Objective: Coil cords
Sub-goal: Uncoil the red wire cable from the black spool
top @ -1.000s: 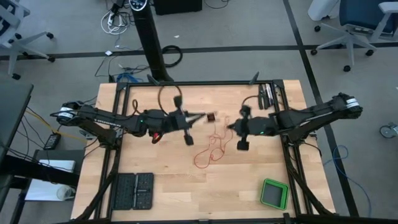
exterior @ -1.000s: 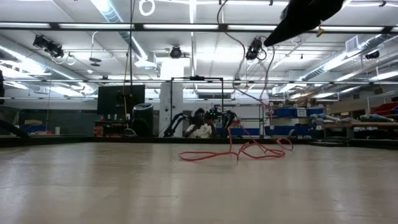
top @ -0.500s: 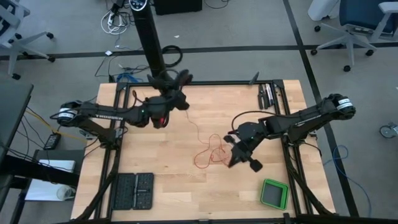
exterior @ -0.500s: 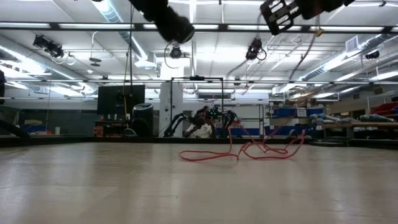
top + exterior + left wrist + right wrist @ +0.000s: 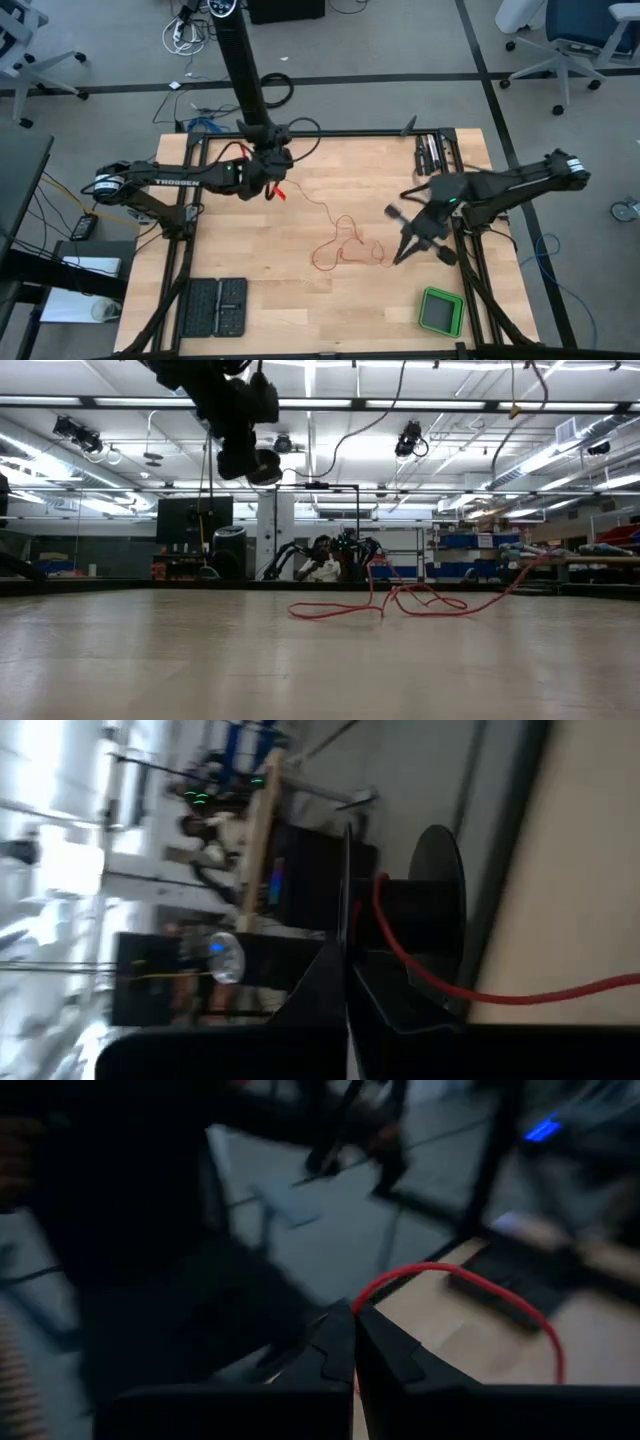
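The thin red-orange cord (image 5: pixel 345 243) lies in loose loops on the middle of the wooden table (image 5: pixel 300 300). One strand runs toward the far left to my left gripper (image 5: pixel 276 184), which hangs above the table near its far edge and is shut on the rim of a black spool that the cord is wound on. Another strand runs right to my right gripper (image 5: pixel 402 252), shut on the cord. In the low view the loops (image 5: pixel 380 606) rest on the table and a strand (image 5: pixel 520 575) climbs off to the right. My left gripper (image 5: pixel 243 450) shows high up there. My left gripper pinches the spool's rim between its two shut fingers, at their tips (image 5: pixel 356 910). From the spool the cord (image 5: pixel 420 970) curves away, slack, down toward the table. My right gripper pinches the cord between its shut fingertips (image 5: pixel 357 1308). The cord arches away from them in a slack bow (image 5: pixel 450 1270) above the table.
A green box (image 5: pixel 440 312) sits at the near right. Black trays (image 5: pixel 215 308) lie at the near left. Dark tools (image 5: pixel 432 152) lie at the far right corner. A black post (image 5: pixel 248 80) rises behind the far edge, close to my left gripper.
My left gripper has swung from the table's middle toward the far left and has turned, still shut. My right gripper has gone toward the near edge, then right, turning as well. A strand has been drawn out of the pile toward each gripper; the loops stay on the table.
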Available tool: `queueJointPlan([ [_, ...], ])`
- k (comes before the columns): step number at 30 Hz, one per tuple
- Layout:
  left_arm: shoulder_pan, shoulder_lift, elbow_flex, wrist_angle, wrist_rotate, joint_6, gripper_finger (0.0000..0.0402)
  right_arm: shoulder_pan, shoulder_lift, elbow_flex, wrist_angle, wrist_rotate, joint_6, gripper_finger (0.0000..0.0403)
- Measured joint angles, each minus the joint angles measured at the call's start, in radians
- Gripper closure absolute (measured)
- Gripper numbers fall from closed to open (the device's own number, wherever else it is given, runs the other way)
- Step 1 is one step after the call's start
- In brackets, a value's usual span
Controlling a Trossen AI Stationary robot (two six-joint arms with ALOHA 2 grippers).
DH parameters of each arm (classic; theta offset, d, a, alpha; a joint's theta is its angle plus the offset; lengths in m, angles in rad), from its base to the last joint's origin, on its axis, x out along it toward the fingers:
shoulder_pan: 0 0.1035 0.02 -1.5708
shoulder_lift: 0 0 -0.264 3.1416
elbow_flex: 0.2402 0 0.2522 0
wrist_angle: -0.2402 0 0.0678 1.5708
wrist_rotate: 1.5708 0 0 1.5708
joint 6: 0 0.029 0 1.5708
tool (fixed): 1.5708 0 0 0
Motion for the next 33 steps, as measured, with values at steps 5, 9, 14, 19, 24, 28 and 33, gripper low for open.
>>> queueJointPlan([
  [5,0.0,0.0,0.0,-0.134,0.135,-0.148,0.0401,0.0,-0.156,0.0,0.036,0.337,-0.073,0.0402],
  [9,-0.001,0.0,0.0,-0.205,0.225,-0.253,0.0401,0.0,-0.255,0.0,0.068,0.734,-0.096,0.0402],
  [14,-0.001,0.0,0.0,-0.226,0.353,-0.381,0.0401,-0.002,-0.316,0.0,0.052,1.245,-0.1,0.0402],
  [19,-0.002,0.0,0.0,-0.227,0.502,-0.462,0.0401,-0.003,-0.324,0.0,-0.063,1.569,-0.094,0.0402],
  [24,-0.002,0.0,0.0,-0.232,0.7,-0.481,0.0401,-0.006,-0.307,0.0,-0.192,1.747,0.004,0.0401],
  [28,-0.002,0.0,0.0,-0.292,0.875,-0.477,0.0401,-0.016,-0.29,0.0,-0.286,1.84,0.088,0.04],
  [33,-0.015,0.0,0.0,-0.478,0.877,-0.463,0.0401,-0.041,-0.27,0.0,-0.31,1.91,0.119,0.0401],
])
